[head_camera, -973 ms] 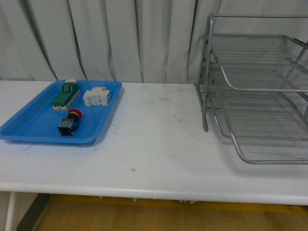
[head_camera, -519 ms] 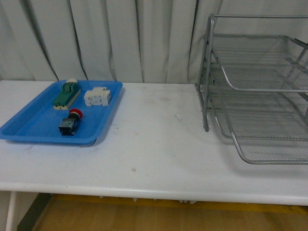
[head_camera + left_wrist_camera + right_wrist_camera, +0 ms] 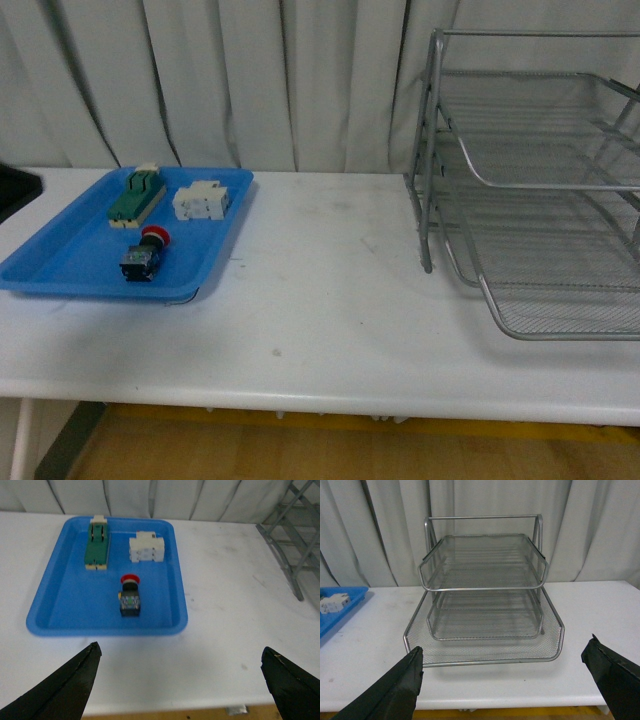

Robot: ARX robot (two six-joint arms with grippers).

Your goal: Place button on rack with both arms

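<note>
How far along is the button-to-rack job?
Done: nothing yet. The red-capped black push-button switch lies in the blue plastic tray, untouched. In hand: nothing; the left end effector is open, facing that tray, and the right end effector is open, facing the silver wire-mesh rack, which looks empty. Left: grasp the button, carry it over, set it on the rack.

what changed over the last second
A dark shape, probably the left arm, has come into the front view at its left edge, beside the tray. Nothing was grasped or let go. The button, tray and rack have not moved.
</note>
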